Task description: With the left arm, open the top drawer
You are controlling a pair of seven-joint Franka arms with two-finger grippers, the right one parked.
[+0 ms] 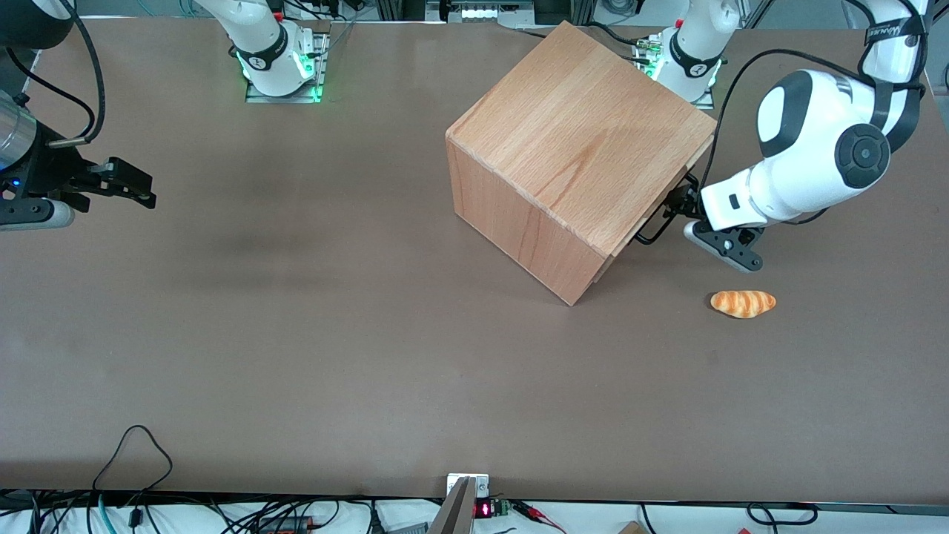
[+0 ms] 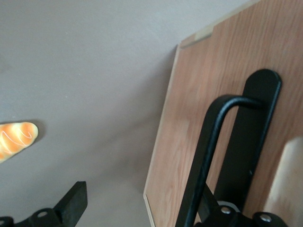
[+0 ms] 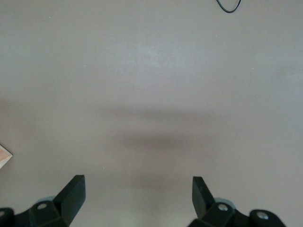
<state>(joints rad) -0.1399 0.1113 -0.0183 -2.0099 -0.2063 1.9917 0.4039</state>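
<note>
The top drawer shows its flat beech front with a thin black bar handle on a black mount. In the front view that front faces the working arm's end of the table, and only the handle sticks out from it. The white left arm reaches in from that end. Its gripper is open and sits right at the handle. In the left wrist view the gripper has one finger out over the table, while the bar crosses in front of the other. Nothing is clamped.
The big wooden cabinet stands turned at an angle on the brown table. A small bread roll lies on the table nearer the front camera than the gripper; the left wrist view also shows this roll.
</note>
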